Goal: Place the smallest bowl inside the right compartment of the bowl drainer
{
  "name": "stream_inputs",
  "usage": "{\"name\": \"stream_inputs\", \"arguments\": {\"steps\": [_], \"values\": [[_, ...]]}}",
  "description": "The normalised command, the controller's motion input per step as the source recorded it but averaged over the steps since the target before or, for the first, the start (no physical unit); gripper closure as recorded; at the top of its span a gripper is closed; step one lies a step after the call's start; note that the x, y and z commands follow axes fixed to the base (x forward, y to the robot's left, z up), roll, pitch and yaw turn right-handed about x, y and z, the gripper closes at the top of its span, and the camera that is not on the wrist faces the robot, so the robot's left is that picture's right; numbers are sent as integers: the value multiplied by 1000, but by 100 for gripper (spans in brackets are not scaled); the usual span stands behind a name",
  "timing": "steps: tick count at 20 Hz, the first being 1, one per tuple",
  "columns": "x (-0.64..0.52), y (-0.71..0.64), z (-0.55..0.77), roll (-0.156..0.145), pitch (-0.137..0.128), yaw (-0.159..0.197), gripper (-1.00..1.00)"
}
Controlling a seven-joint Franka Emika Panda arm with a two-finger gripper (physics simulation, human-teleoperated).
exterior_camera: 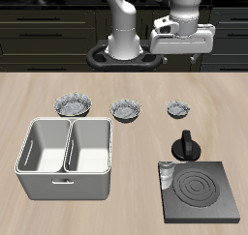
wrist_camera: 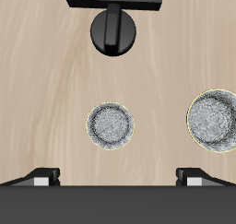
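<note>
The smallest bowl [exterior_camera: 177, 108] is a tiny grey fluted bowl at the end of a row of three alike, farthest from the bowl drainer [exterior_camera: 29, 161]. In the wrist view the smallest bowl [wrist_camera: 112, 124] lies on the wood just ahead of my fingertips [wrist_camera: 41, 177]. The drainer is a light grey tub with two empty wells, near the table's front edge. My gripper [exterior_camera: 181, 53] hangs high above the smallest bowl. In the wrist view the gripper [wrist_camera: 120, 175] is open and empty.
The mid-sized fluted bowl [exterior_camera: 127, 109] [wrist_camera: 215, 119] and the largest one [exterior_camera: 73, 105] stand in the same row. A black stove plate [exterior_camera: 201, 190] with a black knob [exterior_camera: 186, 145] [wrist_camera: 115, 31] sits at the front, in front of the smallest bowl.
</note>
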Motion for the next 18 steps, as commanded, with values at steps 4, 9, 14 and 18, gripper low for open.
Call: {"name": "stream_inputs", "arguments": {"steps": [4, 9, 14, 18], "values": [[-80, -8, -268, -19, -26, 8, -100], [-13, -35, -309, -16, 0, 2, -100], [15, 1, -248, -10, -7, 21, -100], [6, -15, -319, -7, 16, 4, -100]]}}
